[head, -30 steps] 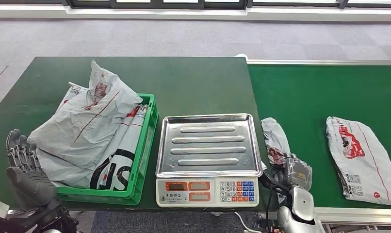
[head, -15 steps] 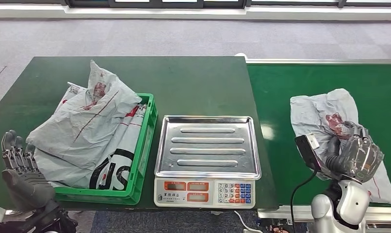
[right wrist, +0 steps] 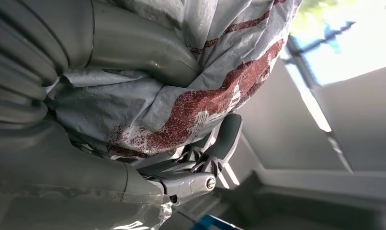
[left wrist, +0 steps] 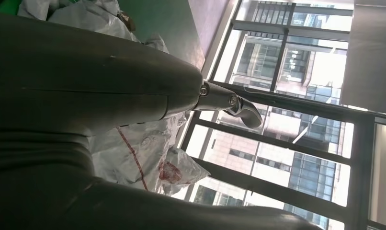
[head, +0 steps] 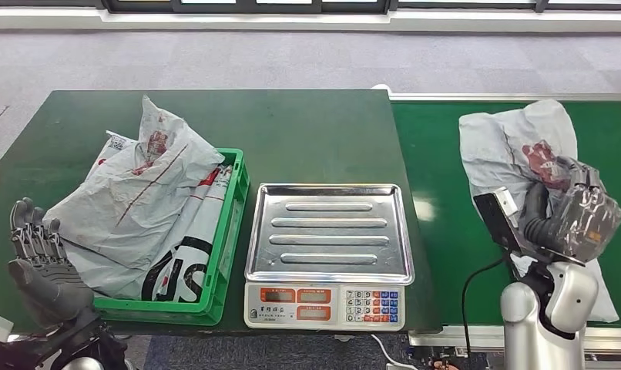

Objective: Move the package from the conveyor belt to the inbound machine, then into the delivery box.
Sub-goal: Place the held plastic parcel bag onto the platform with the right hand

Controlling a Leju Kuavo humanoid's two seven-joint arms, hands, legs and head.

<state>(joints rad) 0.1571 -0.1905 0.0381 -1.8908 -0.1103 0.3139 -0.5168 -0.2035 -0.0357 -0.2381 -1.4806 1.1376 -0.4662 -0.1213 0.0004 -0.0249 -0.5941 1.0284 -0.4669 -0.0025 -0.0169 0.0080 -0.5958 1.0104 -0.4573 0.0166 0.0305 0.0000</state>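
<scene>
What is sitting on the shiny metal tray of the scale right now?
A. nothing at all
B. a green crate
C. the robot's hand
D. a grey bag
A: the scale has a bare tray, while the right hand grips the grey bag over the belt.

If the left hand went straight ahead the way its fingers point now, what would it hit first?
Probably the grey packages piled in the green crate. The open left hand points up the table beside them; depth is hard to judge.
</scene>
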